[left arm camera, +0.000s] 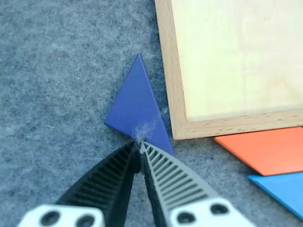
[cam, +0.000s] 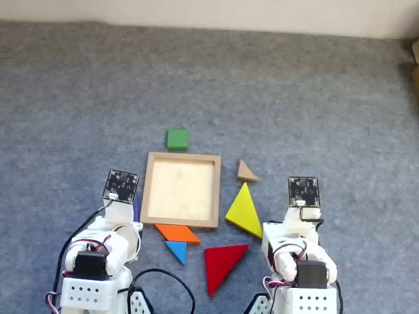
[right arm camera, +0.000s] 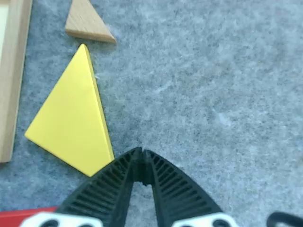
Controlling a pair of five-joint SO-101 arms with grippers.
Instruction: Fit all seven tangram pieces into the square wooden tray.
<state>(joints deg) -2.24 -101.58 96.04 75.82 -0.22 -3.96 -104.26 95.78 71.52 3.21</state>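
"Both hands, how did they stand?"

"Shut, tip to tip. The left hand (left arm camera: 140, 145) had its tips at the near edge of the dark blue triangle (left arm camera: 136, 106), which lay just beside the tray's left rim; whether they touched it, I couldn't tell. The right hand (right arm camera: 142, 152) hung over the grey surface (cam: 314, 98) just beside the yellow triangle (right arm camera: 71, 118)."

"And the other pieces?"

"Nearest the arms lay the red triangle (cam: 221, 261) and the small light blue triangle (cam: 177, 250). The orange parallelogram (cam: 177, 233) sat past those, right by the tray's near rim."

"The tray itself?"

"The square wooden tray (cam: 145, 190) lay flat between the two arms, with all seven pieces outside it. The tan triangle (cam: 246, 171) lay off its far right corner, and the green square (cam: 177, 139) lay farthest, just beyond the far rim."
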